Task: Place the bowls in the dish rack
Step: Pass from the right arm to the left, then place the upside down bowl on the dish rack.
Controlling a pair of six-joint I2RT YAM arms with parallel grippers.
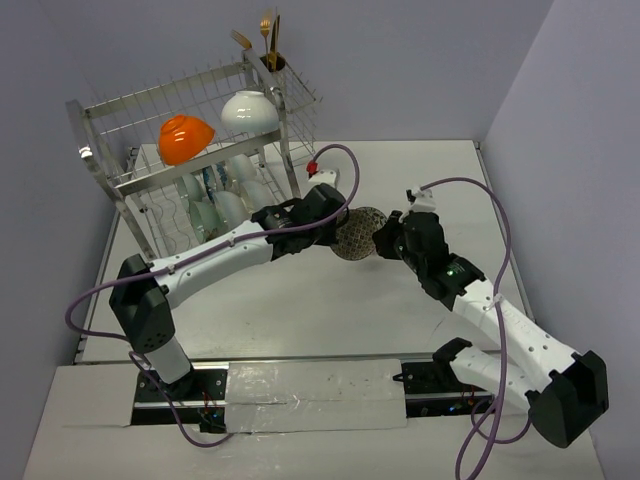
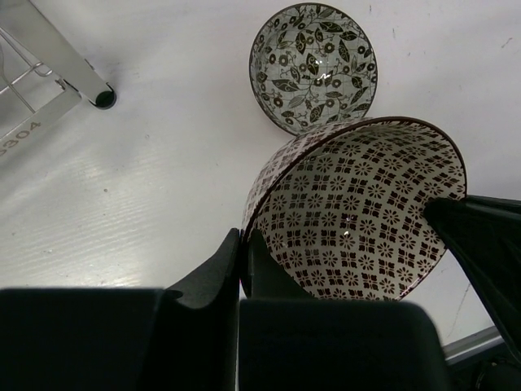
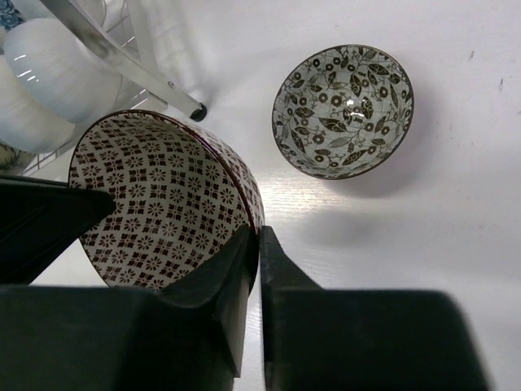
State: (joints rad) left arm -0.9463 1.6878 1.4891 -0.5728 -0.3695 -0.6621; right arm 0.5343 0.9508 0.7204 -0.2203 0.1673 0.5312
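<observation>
A bowl with a brown flower pattern [image 1: 360,235] hangs tilted above the table between both arms. My left gripper [image 2: 244,236] is shut on its rim, one finger inside the brown-patterned bowl [image 2: 358,212] and one outside. My right gripper [image 3: 254,232] pinches the opposite rim of the same bowl [image 3: 155,204]. A second bowl with a dark leaf pattern [image 2: 313,65] sits upright on the table beyond it. The dish rack [image 1: 200,150] stands at the back left, with an orange bowl [image 1: 186,138] and a white bowl [image 1: 250,110] on its top tier and several white bowls below.
Gold cutlery [image 1: 268,40] stands in the rack's corner cup. A rack leg [image 3: 122,61] comes down on the table close to the held bowl, with white bowls [image 3: 49,65] behind it. The leaf-patterned bowl [image 3: 343,110] lies to the right of that leg.
</observation>
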